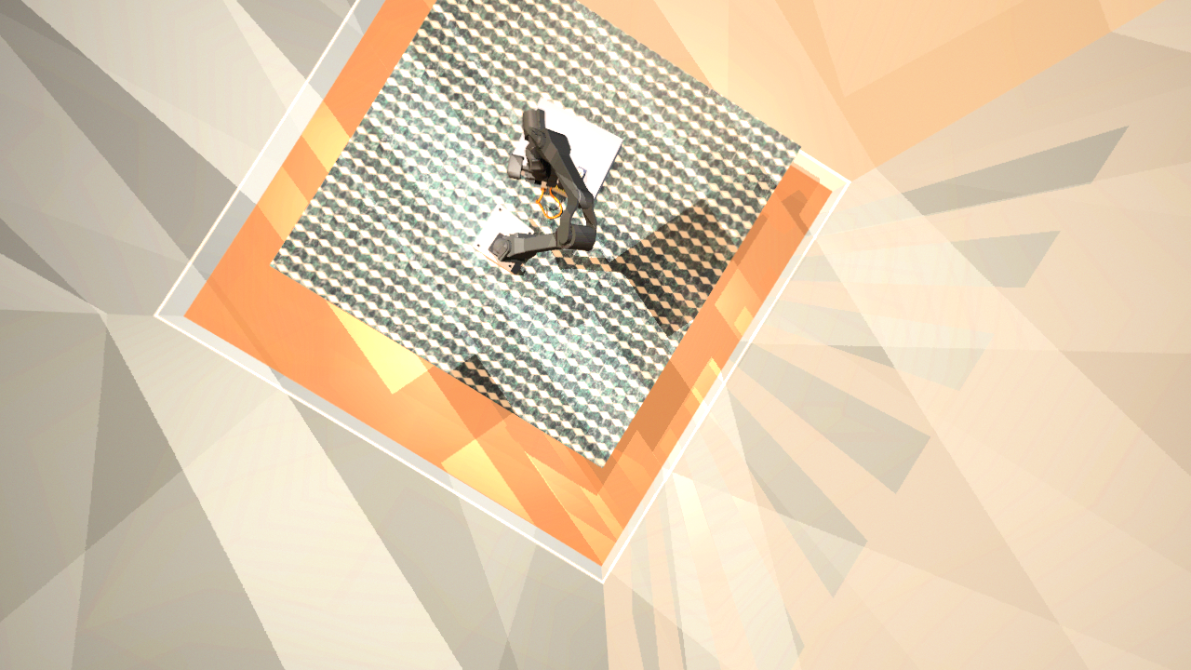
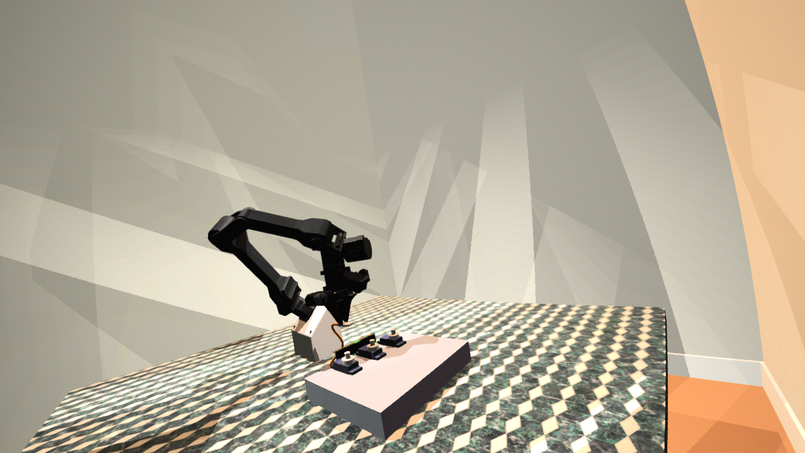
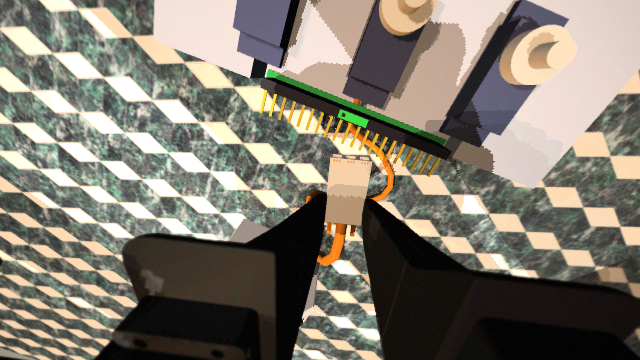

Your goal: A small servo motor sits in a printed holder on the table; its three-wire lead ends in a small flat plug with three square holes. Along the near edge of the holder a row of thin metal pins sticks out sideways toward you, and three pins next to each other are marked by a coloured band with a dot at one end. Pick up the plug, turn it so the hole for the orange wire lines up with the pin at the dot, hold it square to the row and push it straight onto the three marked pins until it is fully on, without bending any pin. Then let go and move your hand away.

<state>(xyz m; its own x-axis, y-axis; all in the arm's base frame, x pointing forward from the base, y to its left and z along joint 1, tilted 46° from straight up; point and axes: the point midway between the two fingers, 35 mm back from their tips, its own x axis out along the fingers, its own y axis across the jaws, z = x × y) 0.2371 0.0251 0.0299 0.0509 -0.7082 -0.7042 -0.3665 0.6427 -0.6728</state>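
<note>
My gripper [image 3: 344, 204] [image 2: 344, 321] is shut on the pale flat plug [image 3: 348, 185], gripping its rear sides. The plug's open end faces the row of yellow pins [image 3: 263, 101], with a gap between them in the wrist view. The plug is turned a little relative to the row. The green band [image 3: 356, 120] marks pins near mid-row, its dark dot at the left end. The orange lead [image 3: 390, 177] [image 1: 540, 202] loops from beneath the row around the plug's right side. Which hole belongs to the orange wire cannot be told. The holder [image 3: 575, 95] [image 2: 388, 388] lies beyond the row.
Three blue servos with cream horns stand on the holder; the middle one [image 3: 382, 60] is behind the band. The other pins flank the marked ones closely. The arm's white base block [image 2: 322, 338] stands behind the pin side in the exterior view.
</note>
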